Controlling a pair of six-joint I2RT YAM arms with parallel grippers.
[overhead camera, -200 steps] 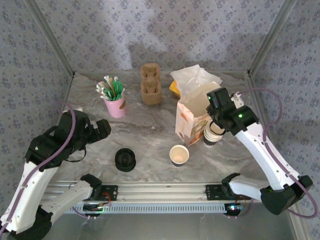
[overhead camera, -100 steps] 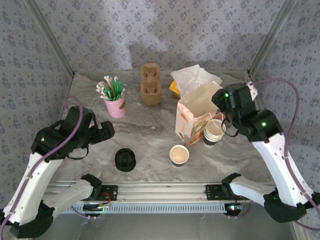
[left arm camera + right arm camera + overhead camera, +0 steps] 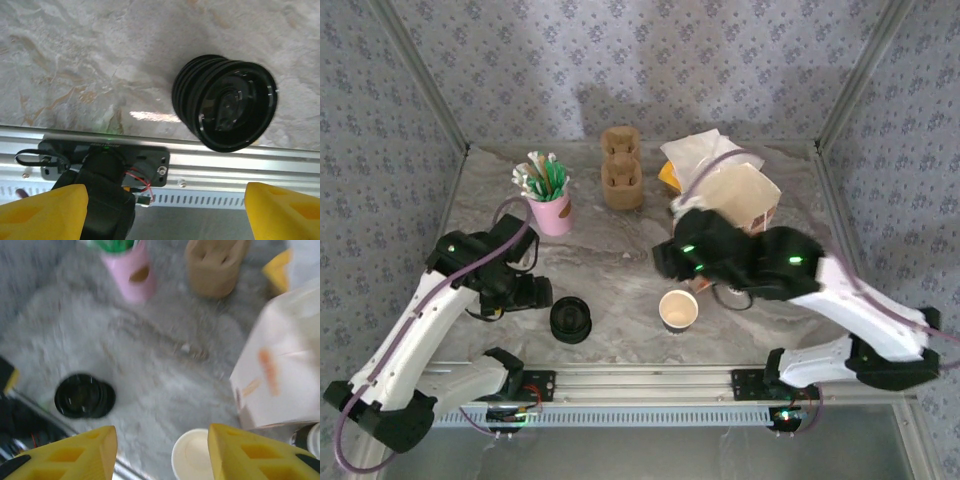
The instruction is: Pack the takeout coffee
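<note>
The takeout coffee cup (image 3: 678, 310) is a single small paper cup, upright near the table's front, with no lid on it. A squat stack of black lids (image 3: 570, 320) sits to its left. My left gripper (image 3: 534, 293) hovers just left of the lids. In the left wrist view the lids (image 3: 225, 102) lie ahead of the open, empty left gripper (image 3: 165, 212). My right gripper (image 3: 667, 258) hangs above and behind the cup. In the right wrist view the cup (image 3: 192, 456) lies low between the yellow fingers (image 3: 255, 450) of the open right gripper (image 3: 160, 455), untouched.
A white paper bag (image 3: 745, 195) stands behind the right arm. A pink cup of stirrers (image 3: 550, 205) and brown pulp carriers (image 3: 620, 170) are at the back. A stack of paper cups (image 3: 312, 440) stands by the bag. An aluminium rail (image 3: 640, 385) runs along the front edge.
The right arm has swung from beside the bag leftward and up over the single cup. The left gripper has moved right, toward the lid stack.
</note>
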